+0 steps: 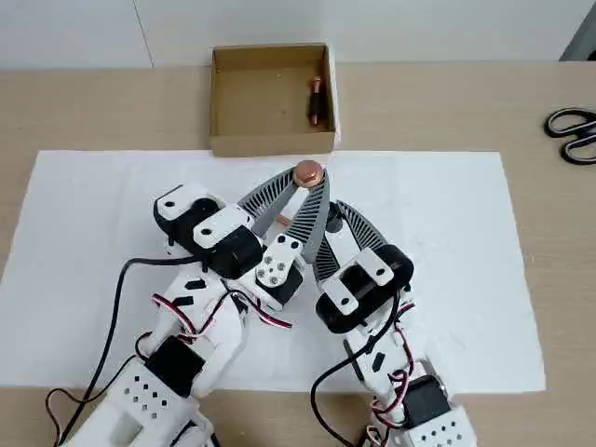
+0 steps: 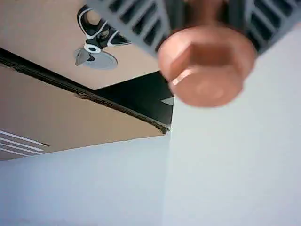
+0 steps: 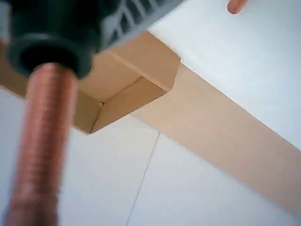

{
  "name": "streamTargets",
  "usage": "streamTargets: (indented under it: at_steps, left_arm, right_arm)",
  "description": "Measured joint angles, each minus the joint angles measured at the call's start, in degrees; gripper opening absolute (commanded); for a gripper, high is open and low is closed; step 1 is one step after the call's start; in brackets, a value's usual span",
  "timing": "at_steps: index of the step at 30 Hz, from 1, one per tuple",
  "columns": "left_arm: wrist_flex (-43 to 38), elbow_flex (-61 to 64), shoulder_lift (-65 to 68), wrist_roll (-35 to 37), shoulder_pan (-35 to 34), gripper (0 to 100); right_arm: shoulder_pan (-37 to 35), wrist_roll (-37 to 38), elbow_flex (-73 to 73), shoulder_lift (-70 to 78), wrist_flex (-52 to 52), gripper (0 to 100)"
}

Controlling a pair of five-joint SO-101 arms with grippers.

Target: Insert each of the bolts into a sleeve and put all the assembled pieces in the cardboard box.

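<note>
Two grippers meet beside the cardboard box (image 1: 270, 142): left gripper (image 2: 207, 19) clenched on the head of the copper bolt (image 1: 308, 174), right gripper (image 3: 56, 19) grasping the black sleeve (image 3: 51, 47), not yet around its thread. An off-axis push or early release could drop the pair outside the box.

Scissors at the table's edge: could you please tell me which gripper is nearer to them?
Right. The right gripper, jaws on the sleeve, sits on the scissors' side of the bolt; the left gripper, jaws on the bolt's head, lies on the far side.
</note>
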Motion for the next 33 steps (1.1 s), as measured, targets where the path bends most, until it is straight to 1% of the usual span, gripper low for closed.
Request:
streamTargets:
  at_steps: [6, 14, 17, 21, 23, 26, 28, 31, 33]
  left_arm:
    - [0.0, 0.2, 0.1, 4.2, 0.7, 1]
    - [0.0, 0.7, 0.1, 4.6, 0.6, 1]
    - [0.7, 1.9, 0.1, 1.7, 0.6, 1]
    - [5.5, 2.0, 0.1, -1.1, 1.0, 2]
    - [6.4, 2.1, 0.1, -1.6, 1.0, 7]
    - [7.9, 2.0, 0.1, -1.7, 1.0, 19]
    - [11.0, 1.1, 0.1, -1.7, 0.8, 25]
    - [17.1, -2.0, 0.1, -1.7, 0.9, 26]
    - [19.5, -3.4, 0.1, -1.7, 0.9, 26]
  right_arm:
    - [0.0, 0.0, 0.0, -0.2, -0.1, 0.5]
    - [0.0, 0.0, 0.0, -0.2, -0.1, 0.5]
    - [-0.3, 0.0, 0.0, -0.2, -0.1, 0.5]
    - [-0.4, 0.0, 0.0, -0.1, -0.1, 0.5]
    - [-0.4, 0.0, 0.0, -0.1, -0.1, 0.5]
    - [-0.4, 0.0, 0.0, -0.1, -0.1, 0.5]
    - [-0.4, 0.0, 0.0, -0.1, -0.1, 0.5]
    - [-0.4, 0.0, 0.0, -0.1, -0.1, 0.5]
    - [-0.4, 0.0, 0.0, -0.1, -0.1, 0.5]
